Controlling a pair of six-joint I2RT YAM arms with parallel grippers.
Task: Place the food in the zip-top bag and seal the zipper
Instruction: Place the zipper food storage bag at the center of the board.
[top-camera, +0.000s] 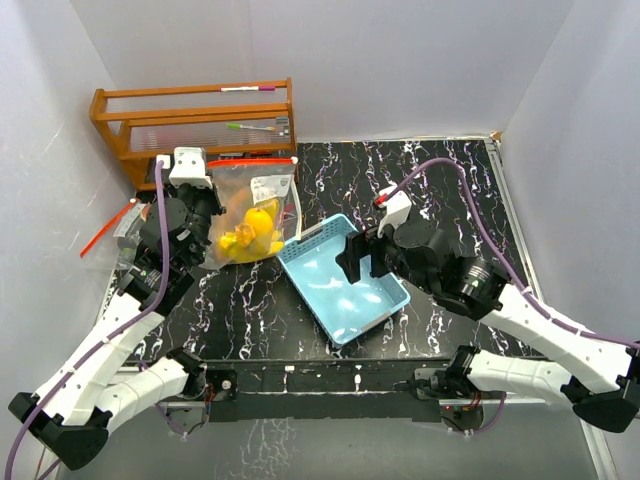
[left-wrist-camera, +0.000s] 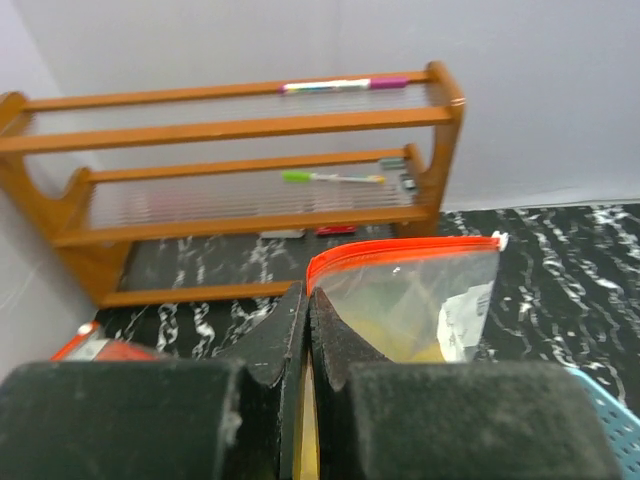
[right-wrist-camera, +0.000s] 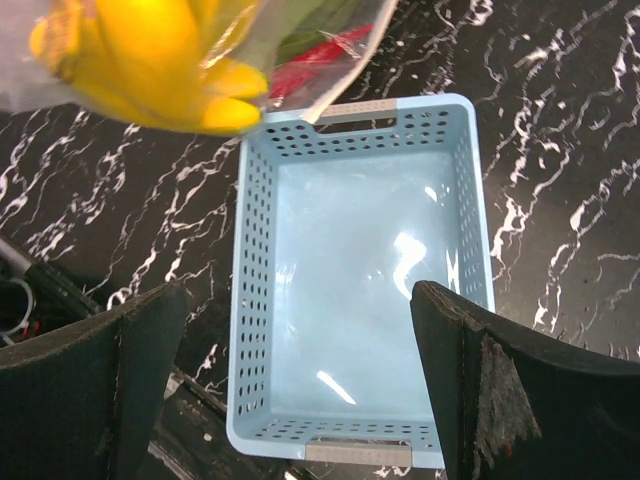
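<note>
**Left fingers.** The left gripper is clenched, its fingers pressed flat together on the upper-left corner of the zip-top bag. The red zipper begins directly at the fingertips. Its long axis runs from there to the right, roughly level, and ends at a small white tab. Whether the track is pressed shut along its length cannot be told. Beyond the fingertips, against the back wall, stands a wooden rack with pens on its shelves.

**Right fingers.** The right gripper is released, its fingers spread wide and holding nothing. Directly below them lies the light-blue basket, which contains nothing. Past the basket's far rim, ahead and to the left of the fingers, is the bag's lower end.

**Contents.** The food sits inside the bag. Yellow pieces are heaped at the bottom, with a red piece beside them. No food is visible loose on the table.

**Assessment.** Loading appears complete and sealing remains. The left fingers are already at one end of the zipper, so they are the nearer pair. The seal most likely requires travel rightward along the red track while the far end is steadied. The free right fingers would have to move forward and left over the basket to reach that end.
</note>
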